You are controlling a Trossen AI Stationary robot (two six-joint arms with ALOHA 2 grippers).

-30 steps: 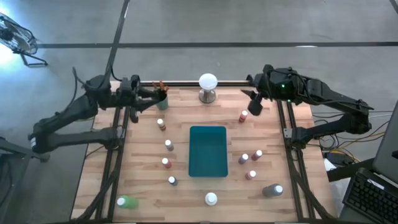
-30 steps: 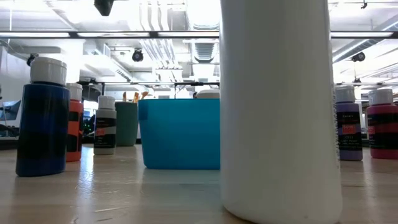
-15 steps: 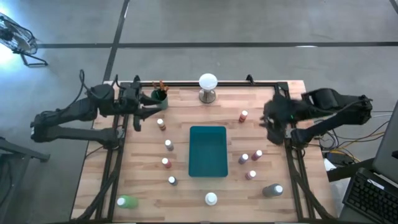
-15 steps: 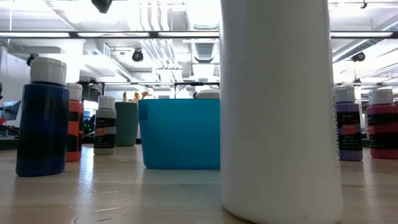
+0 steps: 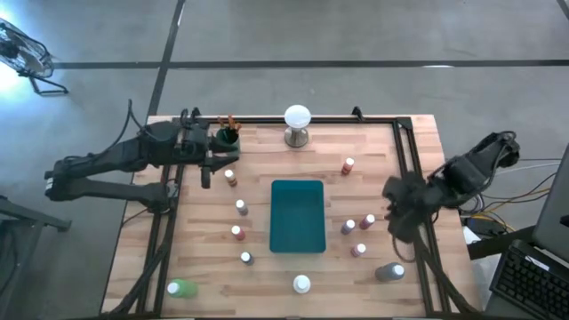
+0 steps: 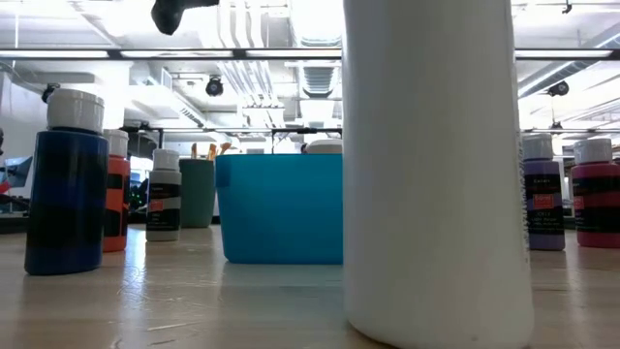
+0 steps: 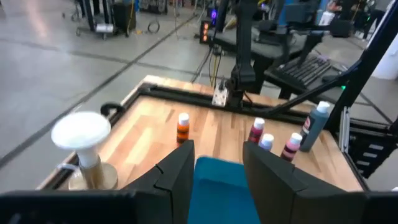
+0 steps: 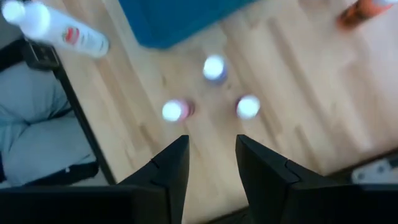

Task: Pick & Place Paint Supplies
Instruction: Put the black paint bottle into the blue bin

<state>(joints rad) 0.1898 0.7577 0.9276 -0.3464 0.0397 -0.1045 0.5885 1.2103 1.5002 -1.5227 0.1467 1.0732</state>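
Observation:
Small white-capped bottles stand upright on the wooden table on both sides of the teal tray (image 5: 297,215): several to its left (image 5: 241,207), several to its right (image 5: 358,250). A green bottle (image 5: 180,288), a white one (image 5: 302,284) and a grey one (image 5: 389,272) stand near the near edge. Brushes stand in a dark cup (image 5: 229,135) at the far left. My left gripper (image 5: 209,165) is open above the table next to the brown bottle (image 5: 230,178). My right gripper (image 5: 396,203) is open and points down beside the right-hand bottles (image 8: 213,67).
A white ball on a metal base (image 5: 297,124) stands at the far edge, also seen in the left wrist view (image 7: 81,134). A black frame rail (image 5: 404,169) runs along the table's right side. A keyboard (image 5: 533,284) lies beyond the table's right edge.
My right arm has swung from the far right corner toward the near edge along the table's right side and tipped down over the bottles to the right of the tray. My left gripper has moved a little toward the near edge and the tray. No bottle has moved.

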